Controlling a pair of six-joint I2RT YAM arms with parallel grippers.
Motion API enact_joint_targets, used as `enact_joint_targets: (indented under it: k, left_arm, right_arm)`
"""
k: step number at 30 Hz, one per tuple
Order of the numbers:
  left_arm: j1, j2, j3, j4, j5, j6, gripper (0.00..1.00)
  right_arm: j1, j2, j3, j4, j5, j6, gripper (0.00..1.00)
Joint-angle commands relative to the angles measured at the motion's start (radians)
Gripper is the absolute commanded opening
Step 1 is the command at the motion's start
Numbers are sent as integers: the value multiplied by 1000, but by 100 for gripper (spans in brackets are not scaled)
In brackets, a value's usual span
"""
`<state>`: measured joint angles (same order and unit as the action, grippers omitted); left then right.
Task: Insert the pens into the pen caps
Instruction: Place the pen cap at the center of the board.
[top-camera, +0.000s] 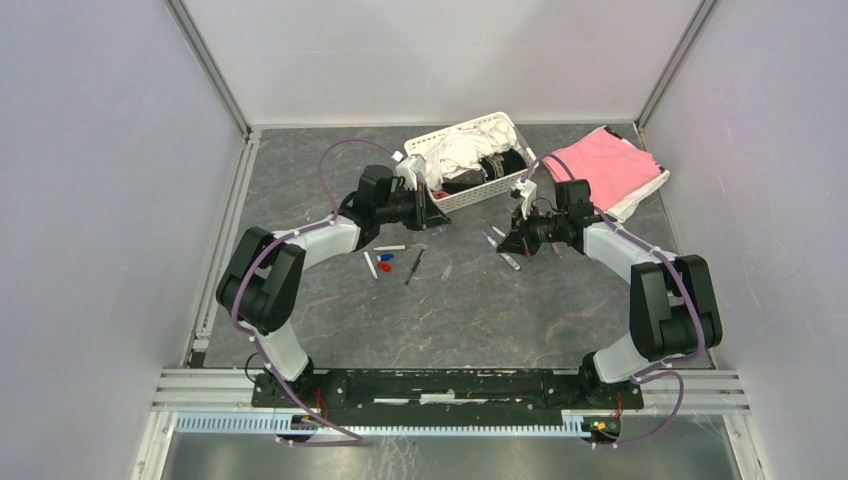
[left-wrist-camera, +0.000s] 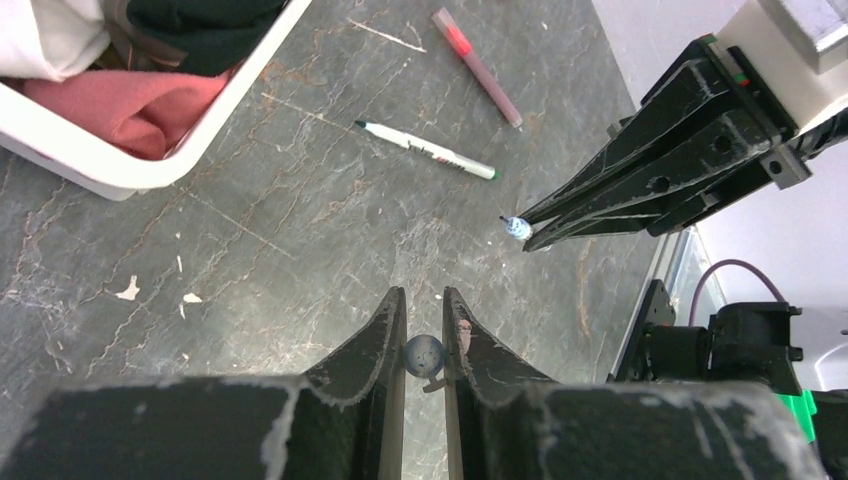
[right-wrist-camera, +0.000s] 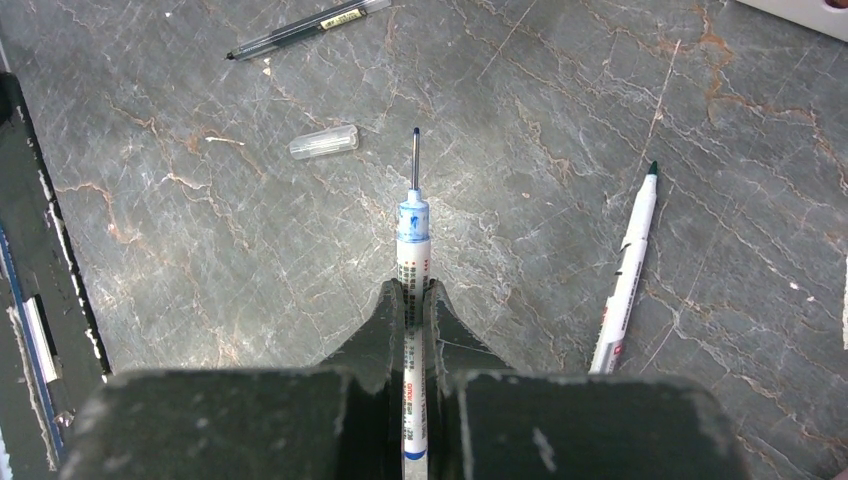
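My left gripper (left-wrist-camera: 424, 300) is shut on a small clear, greyish pen cap (left-wrist-camera: 424, 355), which I see end-on between the fingers. My right gripper (right-wrist-camera: 412, 290) is shut on a white pen with a blue tip (right-wrist-camera: 412, 225); the tip points away from the wrist. In the left wrist view that pen's tip (left-wrist-camera: 515, 227) hangs above the table, to the right of and beyond my left fingers. In the top view the left gripper (top-camera: 432, 210) and the right gripper (top-camera: 505, 240) face each other with a gap between them. A green-tipped white pen (left-wrist-camera: 425, 150), a pinkish pen (left-wrist-camera: 478, 68) and a dark pen (right-wrist-camera: 305, 28) lie on the table.
A white basket (top-camera: 480, 195) of cloths stands behind the grippers, with a pink cloth (top-camera: 605, 165) to its right. A clear cap (right-wrist-camera: 323, 142) lies ahead of the right gripper. Two white pens (top-camera: 390, 247), a red cap (top-camera: 383, 267) and a blue cap (top-camera: 386, 257) lie under the left arm.
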<state>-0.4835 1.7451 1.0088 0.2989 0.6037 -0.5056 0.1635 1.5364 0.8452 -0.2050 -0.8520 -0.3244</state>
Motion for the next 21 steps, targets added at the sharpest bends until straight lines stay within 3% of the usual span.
enact_joint_targets:
  k: [1, 15, 21]
  left_arm:
    - [-1, -29, 36, -37, -5, 65, 4]
    - [-1, -8, 42, -42, 5, 29, 5]
    - [-4, 7, 44, -52, -17, 1, 5]
  right_arm:
    - [4, -16, 8, 3, 2, -19, 0]
    - [5, -21, -3, 3, 10, -28, 0]
    - [-1, -22, 5, -125, 212, -122, 0]
